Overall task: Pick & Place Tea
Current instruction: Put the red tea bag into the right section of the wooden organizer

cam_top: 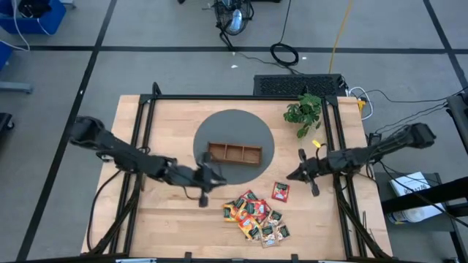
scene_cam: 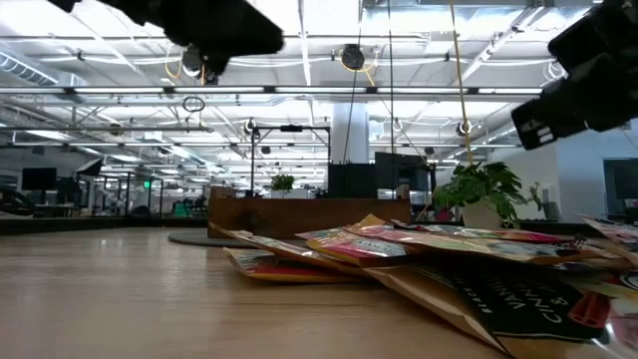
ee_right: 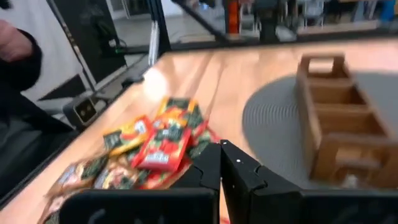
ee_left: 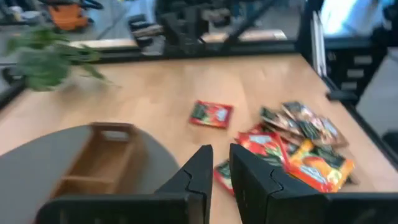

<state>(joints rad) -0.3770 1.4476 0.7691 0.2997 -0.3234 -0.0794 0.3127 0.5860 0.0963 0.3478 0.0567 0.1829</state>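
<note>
Hiding in low view, lone red sachet (cam_top: 281, 191) lies beside tea pile (cam_top: 257, 217).

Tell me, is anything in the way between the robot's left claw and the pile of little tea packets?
Nothing visible is. The left gripper hangs above bare light wooden table, empty, with its fingers a little apart. The pile of red, orange and green flat tea sachets lies beside it, with only open tabletop between. The brown wooden three-compartment tray sits off that path, on a grey round mat.

One dark sachet (scene_cam: 518, 299) at the near edge of the low view, about 4 o'clock, carries pale slanting capitals that look like "BLACK", "CINN…" and "VANILLA"; other lettering on it and on the remaining sachets is unreadable.
</note>
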